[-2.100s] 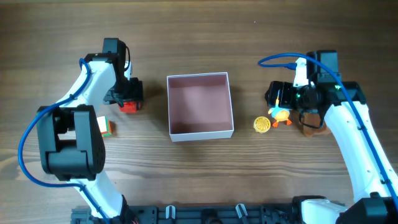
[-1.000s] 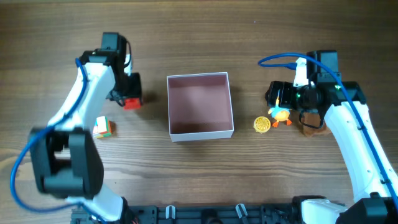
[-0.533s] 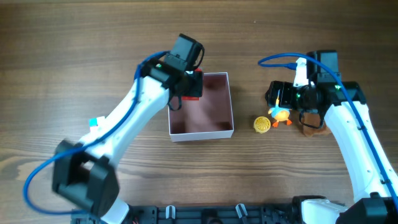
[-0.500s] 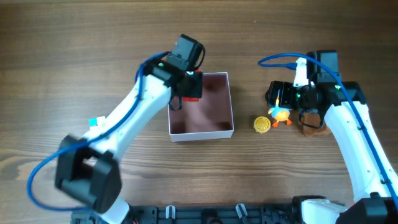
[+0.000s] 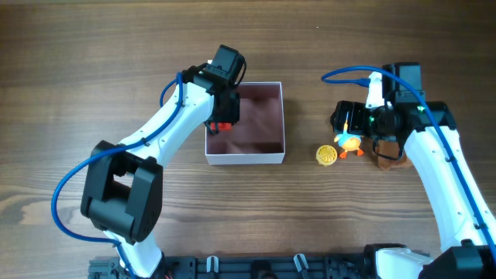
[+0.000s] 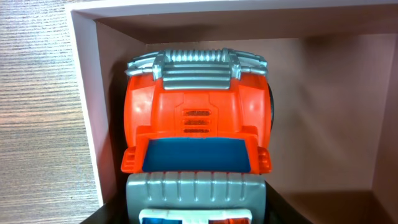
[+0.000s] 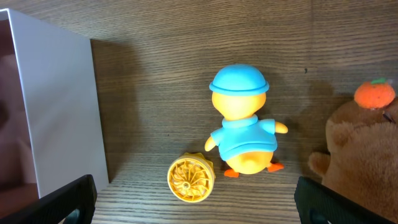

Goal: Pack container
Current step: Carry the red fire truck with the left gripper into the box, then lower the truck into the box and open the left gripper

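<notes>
Surface: brown wood-grain tabletop [image 5: 93, 46]. It fills the whole overhead view, so no room shows beyond it. A black rail [image 5: 256, 267] runs along the near edge.

The shallow square white-walled container with dusty-pink inside [image 5: 245, 158] sits lidless mid-surface, between the two arms.

The left gripper [image 5: 225, 118] is over the container's left side with an orange-red plastic toy truck with grey grille and blue windscreen [image 6: 196, 134] under it. The truck is inside the walls, close to the left wall. The jaws are barely in frame on the left wrist view. The truck sits dead centre there, so it looks clamped, but I'm not fully certain.

The right gripper [image 5: 345, 120] hangs over the toys right of the container. Its jaws are wide apart with nothing between them, and its fingers [image 7: 68, 202] show only at the bottom corners of the right wrist view.

On the bare surface below it:
- A yellow duck figure with blue cap and blue shirt [image 7: 244, 121].
- A yellow ribbed disc [image 7: 190, 178] just beside the duck, on the container side.
- A brown plush bear [image 7: 357, 155] with an orange ball on it, at the right edge.

A blue cable [image 5: 345, 74] loops off the right arm.

Writing: a white strip with blue and red marks [image 6: 193, 218] at the truck's lower edge is cut off by the frame and unreadable.
</notes>
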You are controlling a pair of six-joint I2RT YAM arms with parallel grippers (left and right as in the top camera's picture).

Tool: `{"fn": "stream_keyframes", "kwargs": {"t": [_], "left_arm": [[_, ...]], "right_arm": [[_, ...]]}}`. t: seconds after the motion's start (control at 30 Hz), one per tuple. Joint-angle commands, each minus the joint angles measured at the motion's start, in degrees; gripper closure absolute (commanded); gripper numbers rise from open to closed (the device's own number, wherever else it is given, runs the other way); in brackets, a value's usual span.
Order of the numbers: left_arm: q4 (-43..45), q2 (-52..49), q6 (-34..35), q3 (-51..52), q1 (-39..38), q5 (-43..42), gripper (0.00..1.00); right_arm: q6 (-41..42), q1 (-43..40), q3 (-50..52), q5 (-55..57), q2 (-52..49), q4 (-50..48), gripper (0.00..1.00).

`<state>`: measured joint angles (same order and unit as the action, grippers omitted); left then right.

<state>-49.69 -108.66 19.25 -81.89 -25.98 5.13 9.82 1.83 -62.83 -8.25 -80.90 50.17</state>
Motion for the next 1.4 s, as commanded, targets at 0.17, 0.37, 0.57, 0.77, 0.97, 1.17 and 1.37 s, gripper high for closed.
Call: {"fn": "stream_keyframes", "kwargs": {"t": [0.17, 0.37, 0.57, 0.77, 0.97, 1.17, 1.37], "left_arm": [[-0.9, -0.1, 0.5, -0.3, 0.0, 0.9, 0.4], [-0.9, -0.1, 0.5, -0.3, 0.0, 0.9, 0.28], [-0.9, 0.1, 0.5, -0.3, -0.3, 0.9, 0.38], [-0.9, 4.2, 0.5, -1.7, -4.7, 0.9, 0.39], [-1.6, 5.8, 0.6, -1.3, -11.2, 0.9, 0.96], [0.5, 1.0, 0.5, 2.3, -10.7, 1.0, 0.96], [2.4, -2.8, 0.5, 2.4, -7.5, 1.0, 0.96]], "right_arm": [[0.7, 0.2, -1.6, 1.2, -0.3, 0.1, 0.0], [0.7, 0.2, -1.6, 1.2, -0.3, 0.0, 0.0], [0.7, 0.2, -1.6, 1.2, -0.3, 0.0, 0.0], [0.7, 0.2, -1.6, 1.2, -0.3, 0.0, 0.0], [0.7, 0.2, -1.6, 1.2, -0.3, 0.1, 0.0], [0.7, 0.2, -1.6, 1.2, -0.3, 0.1, 0.0], [0.7, 0.2, -1.6, 1.2, -0.3, 0.5, 0.0]]}}
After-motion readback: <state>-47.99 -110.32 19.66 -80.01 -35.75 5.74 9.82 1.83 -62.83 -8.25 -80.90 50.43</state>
